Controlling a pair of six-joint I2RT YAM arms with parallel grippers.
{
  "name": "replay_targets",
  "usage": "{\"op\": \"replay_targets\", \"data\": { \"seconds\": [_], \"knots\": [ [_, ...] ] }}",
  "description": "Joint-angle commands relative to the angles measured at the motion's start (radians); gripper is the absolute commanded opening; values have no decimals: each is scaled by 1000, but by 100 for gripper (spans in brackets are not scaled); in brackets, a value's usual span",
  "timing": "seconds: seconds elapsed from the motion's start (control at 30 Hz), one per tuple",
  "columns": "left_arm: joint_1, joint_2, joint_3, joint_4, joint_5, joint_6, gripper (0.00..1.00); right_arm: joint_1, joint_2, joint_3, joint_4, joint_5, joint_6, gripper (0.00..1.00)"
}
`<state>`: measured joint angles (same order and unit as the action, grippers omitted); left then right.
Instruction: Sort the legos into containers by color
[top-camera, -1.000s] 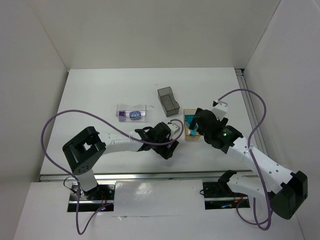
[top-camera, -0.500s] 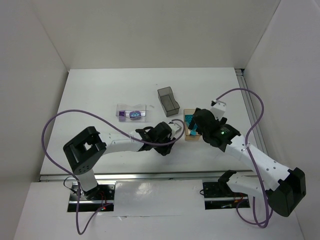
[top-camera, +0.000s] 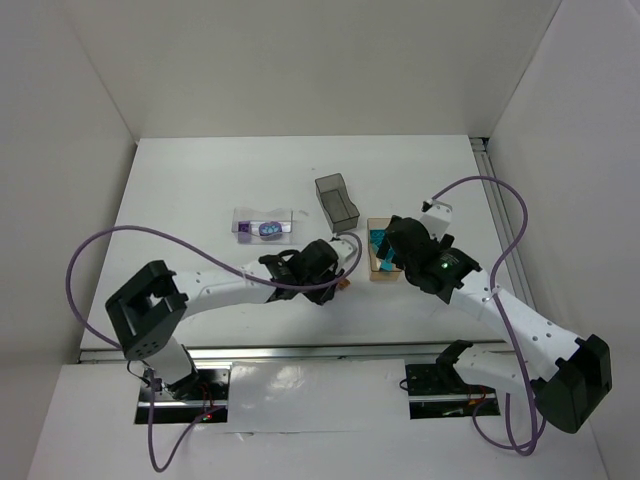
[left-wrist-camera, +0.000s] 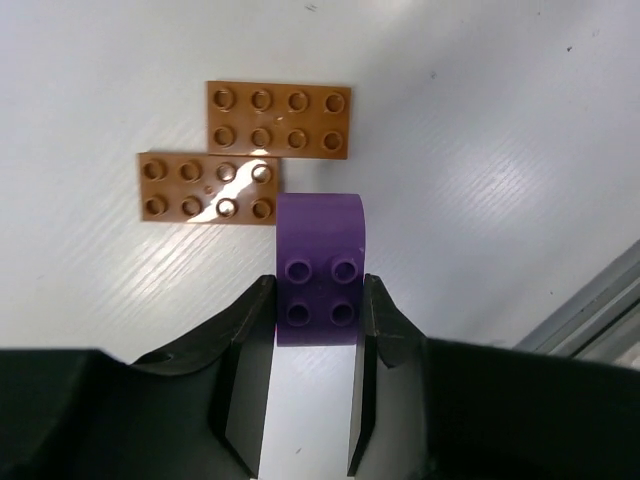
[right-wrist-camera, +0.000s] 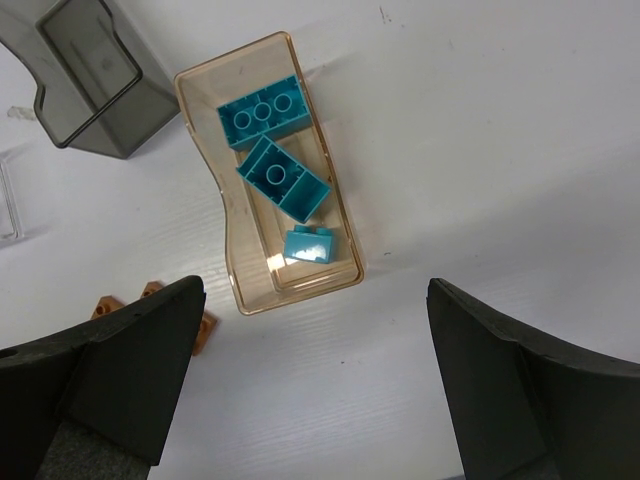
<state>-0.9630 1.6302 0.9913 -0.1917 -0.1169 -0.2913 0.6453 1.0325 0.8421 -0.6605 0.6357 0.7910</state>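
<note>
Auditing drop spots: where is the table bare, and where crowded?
Bare: the table left of the clear container, behind the grey container, and right of the tan container. Crowded: the middle, where the left gripper pinches a purple brick beside two orange bricks.

Finish ref.: purple brick (left-wrist-camera: 320, 265) is smooth satin plastic; brown plates (left-wrist-camera: 278, 119) are glossy plastic w/ glare. Both the tan container (right-wrist-camera: 232, 215) and grey container (right-wrist-camera: 140, 95) are translucent glossy plastic. White table (left-wrist-camera: 480, 150) has fine linear grain, semi-matt. Fingers (left-wrist-camera: 245, 370) of left hand (left-wrist-camera: 317, 290): black, matt.
</note>
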Motion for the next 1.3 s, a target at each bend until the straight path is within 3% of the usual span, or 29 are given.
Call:
{"op": "replay_targets", "data": {
  "seconds": [0.0,0.33,0.5,0.7,0.97,1.0,1.1,1.13,1.17,1.2,1.27],
  "knots": [
    [18,-98,35,-66,-84,-3,29,-6,-26,43,-5,45,-1,99],
    [351,-171,200,-206,-179,-190,28,-6,-25,43,4,36,-1,99],
    [484,-43,347,-339,-240,-302,25,-6,-15,43,4,25,-1,99],
    [578,111,475,-407,-239,-336,25,-6,-15,43,4,25,-10,99],
    [656,232,515,-433,-241,-373,28,-15,3,52,15,13,-32,99],
    [656,247,524,-433,-240,-373,29,-15,12,52,15,13,-32,99],
    [656,267,533,-433,-231,-382,52,-15,43,52,47,-51,-87,99],
    [656,267,534,-442,-231,-382,63,-15,52,52,59,-104,-110,99],
    [656,267,534,-442,-240,-382,82,-15,73,61,59,-128,-127,99],
    [656,267,534,-442,-240,-382,88,-15,83,61,76,-152,-163,99],
    [656,241,534,-442,-240,-382,93,8,95,61,125,-221,-203,99]
  ]
}}
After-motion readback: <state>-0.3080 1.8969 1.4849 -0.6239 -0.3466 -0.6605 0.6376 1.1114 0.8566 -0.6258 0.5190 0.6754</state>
